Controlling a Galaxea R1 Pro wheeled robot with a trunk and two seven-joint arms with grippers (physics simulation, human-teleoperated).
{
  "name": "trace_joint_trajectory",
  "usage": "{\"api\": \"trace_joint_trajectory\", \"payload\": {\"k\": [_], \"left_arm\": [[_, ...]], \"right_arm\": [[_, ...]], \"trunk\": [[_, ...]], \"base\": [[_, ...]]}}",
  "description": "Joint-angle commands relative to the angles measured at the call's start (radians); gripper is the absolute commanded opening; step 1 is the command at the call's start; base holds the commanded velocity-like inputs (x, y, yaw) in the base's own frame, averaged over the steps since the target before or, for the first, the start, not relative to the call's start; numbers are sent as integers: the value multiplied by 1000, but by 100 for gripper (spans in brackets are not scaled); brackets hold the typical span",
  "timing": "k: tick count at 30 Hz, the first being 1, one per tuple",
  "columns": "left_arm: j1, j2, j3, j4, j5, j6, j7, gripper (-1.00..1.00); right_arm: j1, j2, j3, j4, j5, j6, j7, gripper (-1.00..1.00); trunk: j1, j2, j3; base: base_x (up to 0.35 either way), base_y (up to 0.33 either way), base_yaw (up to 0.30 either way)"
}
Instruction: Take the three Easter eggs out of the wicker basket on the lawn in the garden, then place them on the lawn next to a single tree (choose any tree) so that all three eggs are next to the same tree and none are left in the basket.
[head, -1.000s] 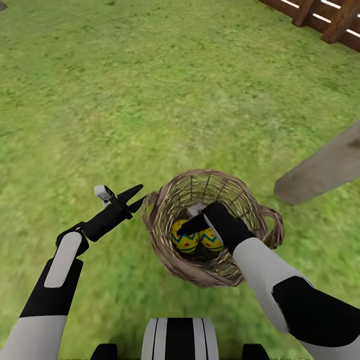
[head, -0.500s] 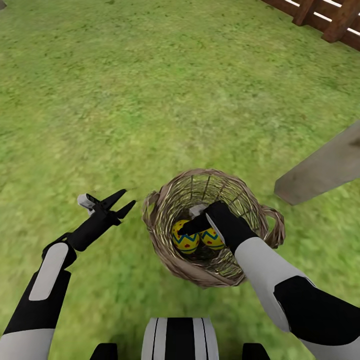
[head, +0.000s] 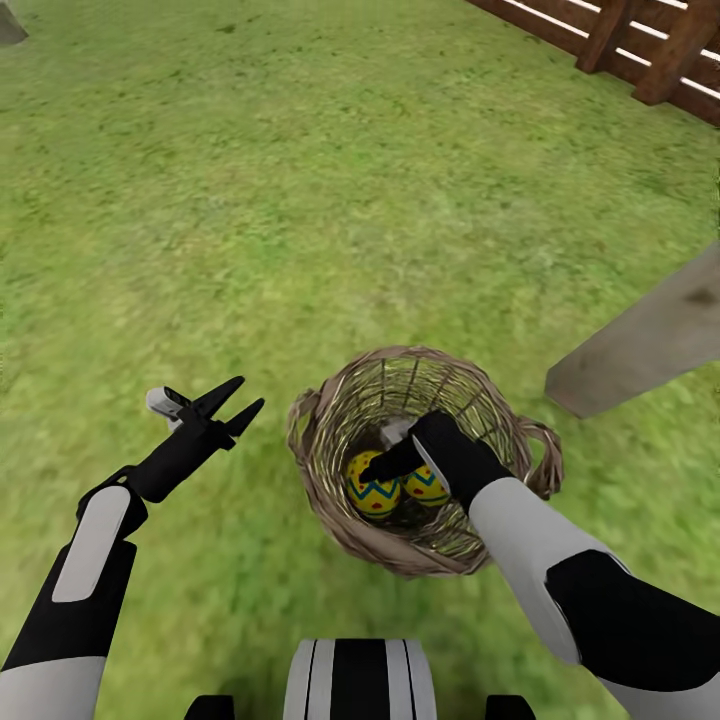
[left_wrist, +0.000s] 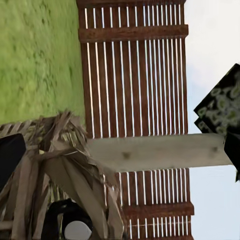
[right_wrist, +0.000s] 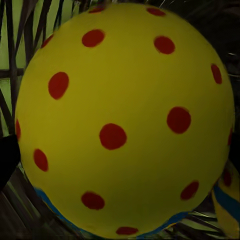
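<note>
Egg (right_wrist: 125, 120) right before right hand (head: 395, 462)

Wicker basket (head: 330, 500): woven tan-brown cane, coarse and uneven, with an open lattice wall; in the left wrist view its strands (left_wrist: 65, 165) look like flat, rough, matt splints.

Eggs (head: 373, 493): smooth yellow shells with a soft sheen, painted with blue zigzag bands and red dots; in the right wrist view the shell (right_wrist: 125, 120) is even and unblemished.

Lawn (head: 300, 200): matt, mottled green grass texture.

Fence (head: 640, 50): dark brown wooden slats, matt, with visible grain.

Tree trunk (head: 640, 345): pale grey-beige, dull, faintly streaked.

Left gripper (head: 232, 407): matt black fingers, plastic-looking; arm shells smooth white and black.
</note>
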Motion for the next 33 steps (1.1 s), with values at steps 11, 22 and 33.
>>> {"api": "trace_joint_trajectory", "payload": {"k": [11,22,33], "left_arm": [[0,0,0,0,1,5,-1,100],[0,-1,0,1,1,5,-1,100],[0,0,0,1,1,5,-1,100]], "right_arm": [[0,0,3,35,41,-5,5,-100],[0,-2,3,34,41,-5,5,-100],[0,-2,3,35,41,-5,5,-100]], "trunk": [[-5,3,42],[-10,5,85],[-15,8,127]], "base": [[0,0,0],[0,0,0],[0,0,0]]}}
